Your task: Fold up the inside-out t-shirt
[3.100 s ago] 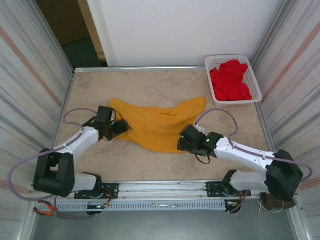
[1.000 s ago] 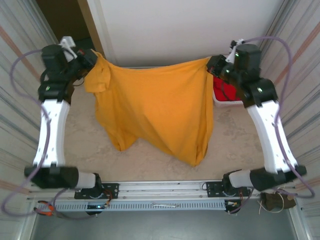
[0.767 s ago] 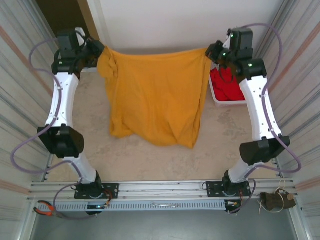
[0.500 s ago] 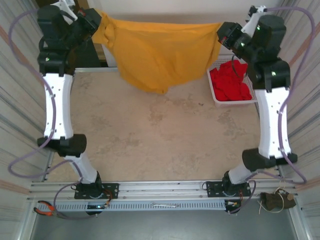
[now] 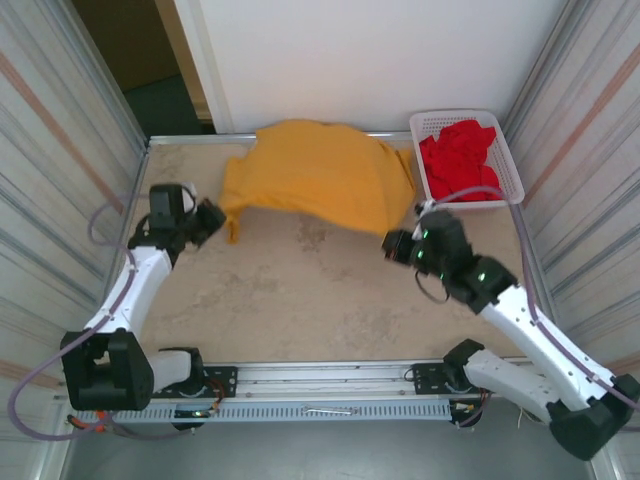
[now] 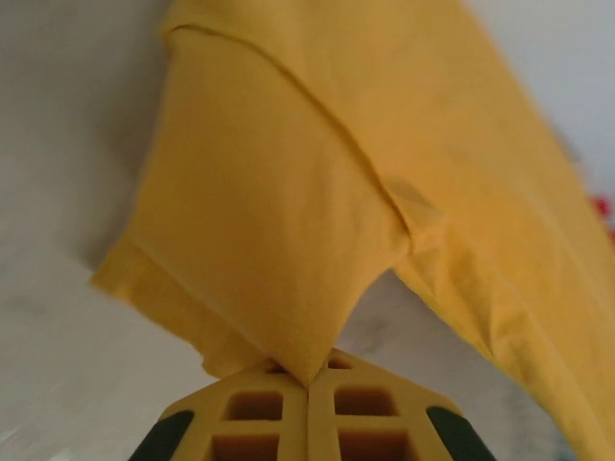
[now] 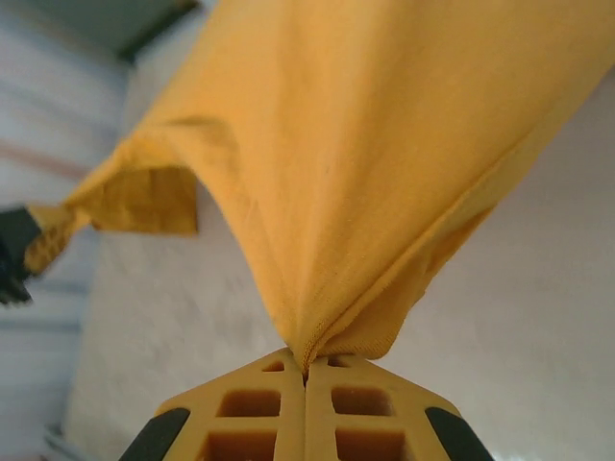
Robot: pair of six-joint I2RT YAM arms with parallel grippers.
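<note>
Just one mustard t-shirt [image 5: 315, 185] here, spread along the far edge of the table [image 5: 300, 300], between its left side and the far-right corner. There's one white basket [image 5: 516, 178] in that corner with a heap of red clothes [image 5: 460, 160], can't count those. Two grippers, both pinched tight on the cloth. The left gripper [image 5: 214, 216] has the shirt's left end and the right gripper [image 5: 390, 244] has its right end, just in front of the basket.
</note>
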